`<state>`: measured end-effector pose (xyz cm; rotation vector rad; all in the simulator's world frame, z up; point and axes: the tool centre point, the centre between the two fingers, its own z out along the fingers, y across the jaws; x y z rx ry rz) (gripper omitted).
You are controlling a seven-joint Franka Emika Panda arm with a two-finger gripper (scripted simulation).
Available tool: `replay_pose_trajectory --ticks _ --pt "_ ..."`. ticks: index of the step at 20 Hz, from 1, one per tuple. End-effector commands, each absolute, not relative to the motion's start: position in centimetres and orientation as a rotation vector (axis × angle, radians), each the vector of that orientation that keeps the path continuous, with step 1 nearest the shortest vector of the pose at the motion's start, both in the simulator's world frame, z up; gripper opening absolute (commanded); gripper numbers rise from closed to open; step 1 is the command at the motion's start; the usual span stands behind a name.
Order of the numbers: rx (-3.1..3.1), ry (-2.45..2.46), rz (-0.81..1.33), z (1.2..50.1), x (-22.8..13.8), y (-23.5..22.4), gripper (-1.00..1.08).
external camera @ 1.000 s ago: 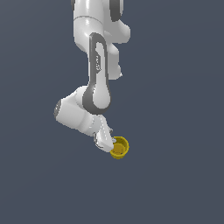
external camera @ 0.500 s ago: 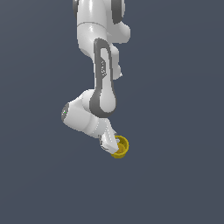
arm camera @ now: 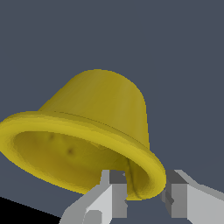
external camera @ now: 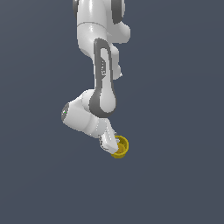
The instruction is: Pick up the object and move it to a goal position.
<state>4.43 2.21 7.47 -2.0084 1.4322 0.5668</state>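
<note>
A flat, dark blue-grey backdrop fills the exterior view, with no edge, seam or shadow to tell surface from room; no desk can be made out. The wrist view shows the same plain grey behind everything, plus a black wedge at one corner.

The white arm (external camera: pixel 101 65) drops from above, folds at a grey-trimmed elbow, and ends at the hand (external camera: pixel 109 144), with the cup (external camera: pixel 120 146) right at its tip on the exterior view's right.

The cup is small, round and yellow all over. It lies tilted, its mouth turned toward the wrist camera. Close up, the cup (arm camera: pixel 87 131) shows a thick rolled rim flaring wide and a body tapering to a narrower rounded base, rather bell-like. The inside is shaded a darker mustard, with a couple of faint specks.

The hand (arm camera: pixel 144 194) pinches the rim: one grey finger (arm camera: pixel 111 192) sits inside the mouth, the other outside the wall, set narrow with the rim between them. It holds the cup.
</note>
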Motion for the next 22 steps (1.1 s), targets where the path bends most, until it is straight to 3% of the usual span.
replay_pose_trajectory --ticks 1,10,22 --pt "-2.008 1.433 0.567 7.6 4.4 2.1 -1.0" --pt "-2.008 1.435 0.568 11.2 3.9 -1.1 -1.0" --pt "-2.01 1.439 0.571 21.2 2.7 -9.8 -1.0"
